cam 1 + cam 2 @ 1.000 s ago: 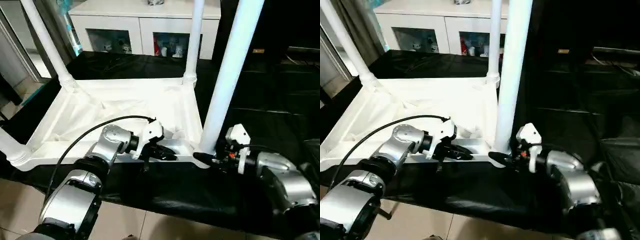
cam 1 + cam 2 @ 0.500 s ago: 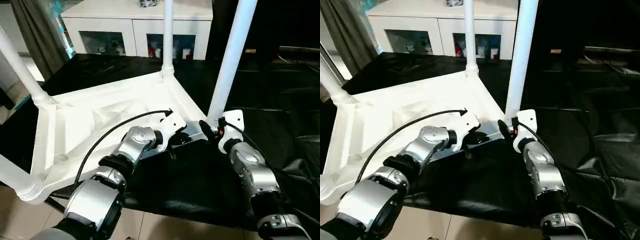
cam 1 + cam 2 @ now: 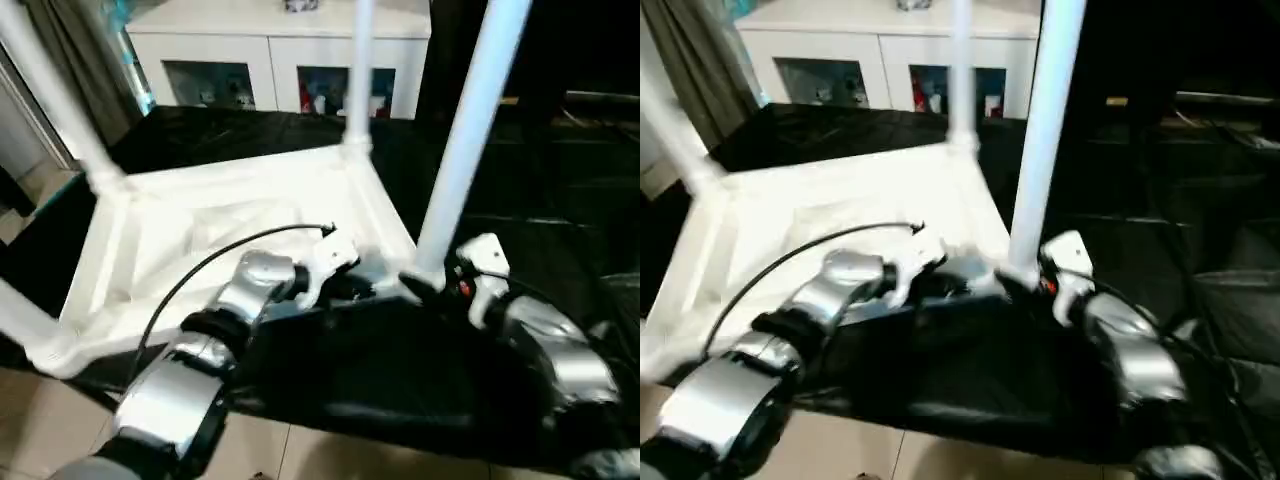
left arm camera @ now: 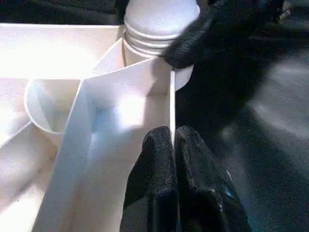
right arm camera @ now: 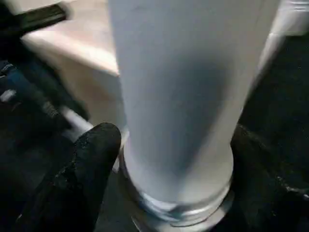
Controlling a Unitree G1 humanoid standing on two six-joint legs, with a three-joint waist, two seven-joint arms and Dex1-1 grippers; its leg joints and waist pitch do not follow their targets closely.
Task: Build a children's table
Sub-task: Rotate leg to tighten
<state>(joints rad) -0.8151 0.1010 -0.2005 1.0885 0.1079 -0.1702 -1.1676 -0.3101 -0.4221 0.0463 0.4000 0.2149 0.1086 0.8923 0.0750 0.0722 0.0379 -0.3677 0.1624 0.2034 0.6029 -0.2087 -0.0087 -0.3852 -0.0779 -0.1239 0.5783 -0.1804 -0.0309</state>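
Children's table (image 3: pixel 230 215) lies upside down on the black-sheeted bench (image 3: pixel 560 210), ribbed underside up, legs standing up from the corner sockets. Near-right leg (image 3: pixel 462 150) is upright in its socket at the corner closest to both arms; far leg (image 3: pixel 358 70) stands at the back corner, and another leg (image 3: pixel 55 95) rises at the far-left corner.

Left hand (image 4: pixel 174 145) is closed, its two black fingers (image 4: pixel 154 179) pinched on the thin rim wall of the tabletop just beside the near-right socket.

Right hand (image 5: pixel 169 159) sits at the base of the near-right leg, fingers (image 5: pixel 91 164) set wide on either side of the tube just above its ribbed collar. Can't tell whether they press on the tube or stand just off it.

White cabinet (image 3: pixel 290 60) with glass doors is behind the bench.
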